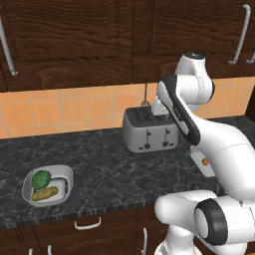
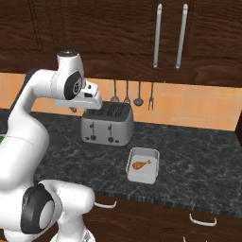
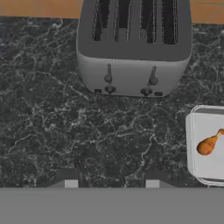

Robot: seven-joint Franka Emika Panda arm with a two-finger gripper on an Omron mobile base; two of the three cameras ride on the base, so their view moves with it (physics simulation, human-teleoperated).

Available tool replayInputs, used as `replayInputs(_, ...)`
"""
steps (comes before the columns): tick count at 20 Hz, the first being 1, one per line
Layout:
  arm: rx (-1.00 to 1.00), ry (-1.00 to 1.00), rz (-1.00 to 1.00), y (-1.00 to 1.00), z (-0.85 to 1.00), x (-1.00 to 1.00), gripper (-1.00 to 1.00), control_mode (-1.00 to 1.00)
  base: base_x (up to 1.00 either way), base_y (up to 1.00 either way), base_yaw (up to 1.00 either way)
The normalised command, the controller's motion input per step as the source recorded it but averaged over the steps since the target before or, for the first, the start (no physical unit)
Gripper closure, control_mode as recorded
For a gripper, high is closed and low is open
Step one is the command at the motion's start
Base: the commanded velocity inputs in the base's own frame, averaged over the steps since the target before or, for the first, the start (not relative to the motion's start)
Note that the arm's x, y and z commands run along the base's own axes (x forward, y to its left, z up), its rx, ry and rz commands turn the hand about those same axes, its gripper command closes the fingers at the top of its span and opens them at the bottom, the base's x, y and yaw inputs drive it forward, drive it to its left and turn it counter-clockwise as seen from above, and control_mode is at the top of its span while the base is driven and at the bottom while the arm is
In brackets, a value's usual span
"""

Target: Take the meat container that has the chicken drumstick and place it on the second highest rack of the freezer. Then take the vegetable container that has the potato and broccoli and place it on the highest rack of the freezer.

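The meat container (image 2: 147, 176), a white tray, lies on the dark counter right of the toaster, with the small orange chicken drumstick (image 2: 140, 164) in it. In the hand view the container (image 3: 205, 122) and drumstick (image 3: 207, 144) sit at the right edge. The vegetable container (image 1: 68, 175) rests far left near the counter's front, holding the green broccoli (image 1: 41, 179) and the potato (image 1: 45, 194). My gripper (image 3: 109, 183) hangs open above bare counter in front of the toaster, left of the meat container, holding nothing. The freezer and its racks are out of view.
A grey four-slot toaster (image 1: 149, 130) stands at the back of the counter (image 1: 109, 164) against the orange tiled wall. Utensils (image 2: 138, 93) hang on the wall behind it. Dark wooden cabinets with grey handles (image 2: 158, 35) are above, and drawers run below the counter edge.
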Motion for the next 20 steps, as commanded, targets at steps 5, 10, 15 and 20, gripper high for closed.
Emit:
replayInputs(5,0.06,0.05,-0.29,-0.80,-0.60,-0.58,-1.00,-1.00,0.00,0.00,0.00)
replayInputs(10,0.14,0.29,-0.71,-1.00,-0.79,0.00,-1.00,-1.00,0.00,0.00,0.00)
replayInputs(15,0.11,0.27,-0.67,-1.00,-0.84,0.00,-1.00,-1.00,0.00,0.00,0.00)
replayInputs(20,0.04,0.23,-0.56,-1.00,-0.97,0.02,-1.00,-1.00,0.00,0.00,0.00)
